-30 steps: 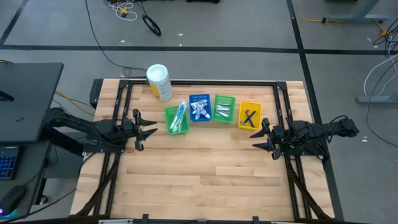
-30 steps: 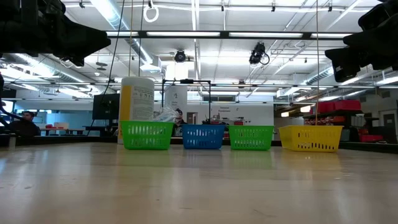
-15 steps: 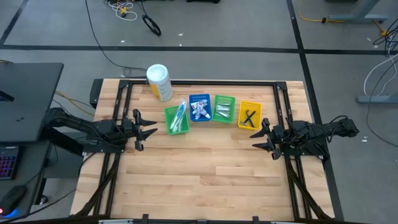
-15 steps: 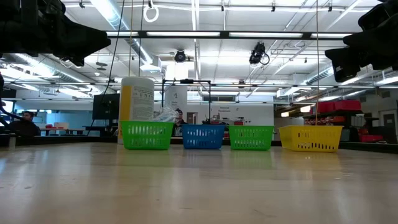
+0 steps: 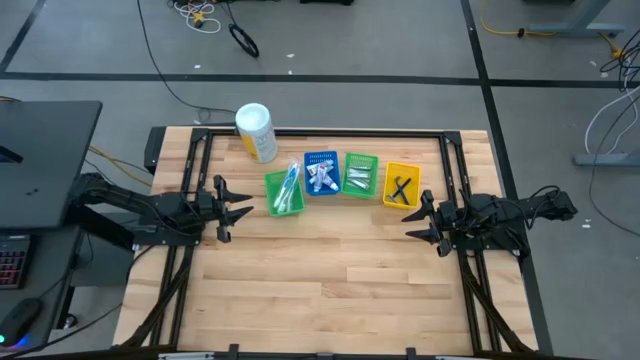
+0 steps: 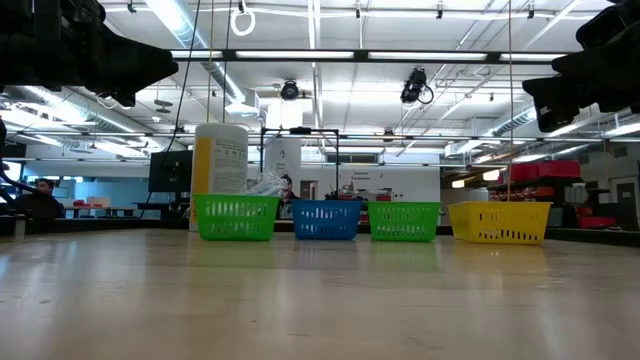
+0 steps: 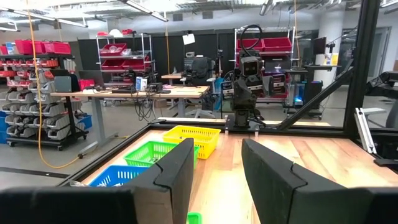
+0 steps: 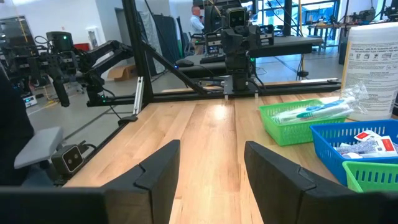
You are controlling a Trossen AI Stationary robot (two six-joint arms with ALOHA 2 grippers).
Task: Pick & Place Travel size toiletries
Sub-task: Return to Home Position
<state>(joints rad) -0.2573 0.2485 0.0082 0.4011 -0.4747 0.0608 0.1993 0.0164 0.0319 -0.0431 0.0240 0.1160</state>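
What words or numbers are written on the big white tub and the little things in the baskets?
No word or number here can be read for sure.
Big white canister: rows of dark print on its label, too small to read.
Small white toothpaste tubes in the blue plastic basket: red and blue print, too blurred to read.
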